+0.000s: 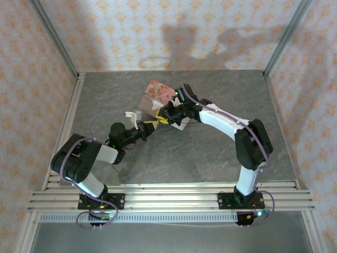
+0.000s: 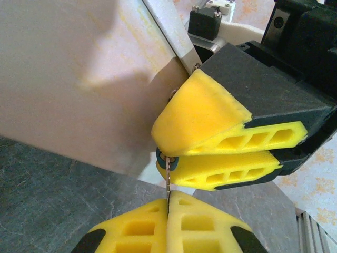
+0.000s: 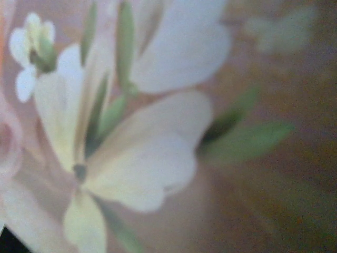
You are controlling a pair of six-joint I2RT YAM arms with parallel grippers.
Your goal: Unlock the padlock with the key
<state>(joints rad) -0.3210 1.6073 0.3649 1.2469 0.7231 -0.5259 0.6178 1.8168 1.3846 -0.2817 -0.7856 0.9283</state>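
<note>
The left gripper (image 2: 168,197) has its two yellow fingers pressed tight together, and they pinch the key (image 2: 168,179). The key is thin and silvery, and it sticks straight up out of the fingers. Its top end meets the padlock (image 2: 161,157) from below. The padlock is very small, and just a bit of blue-green shows. It sits at the very tip of the right gripper (image 2: 167,156). The right gripper's yellow fingers are nearly closed and squeeze the padlock between them. So the two grippers meet tip to tip, the left one below and the right one above in the left wrist view. Right behind them is the tin box (image 2: 68,79). Its pale plain side is very close to the right gripper's top finger. I cannot tell what is inside the tin. From the top view the tin stands near the middle of the table (image 1: 210,158), at the far side of both grippers, and its pink picture side faces up. The right wrist view is very close to that picture. It shows big pale flower petals and green leaves on a pink and brown ground, all blurry, and I cannot read any words there. The table is dark gray like stone. Silver metal rails (image 1: 168,197) run along its near edge where both arms are bolted down. The walls (image 1: 158,31) around it have pale paper with small orange shapes.
</note>
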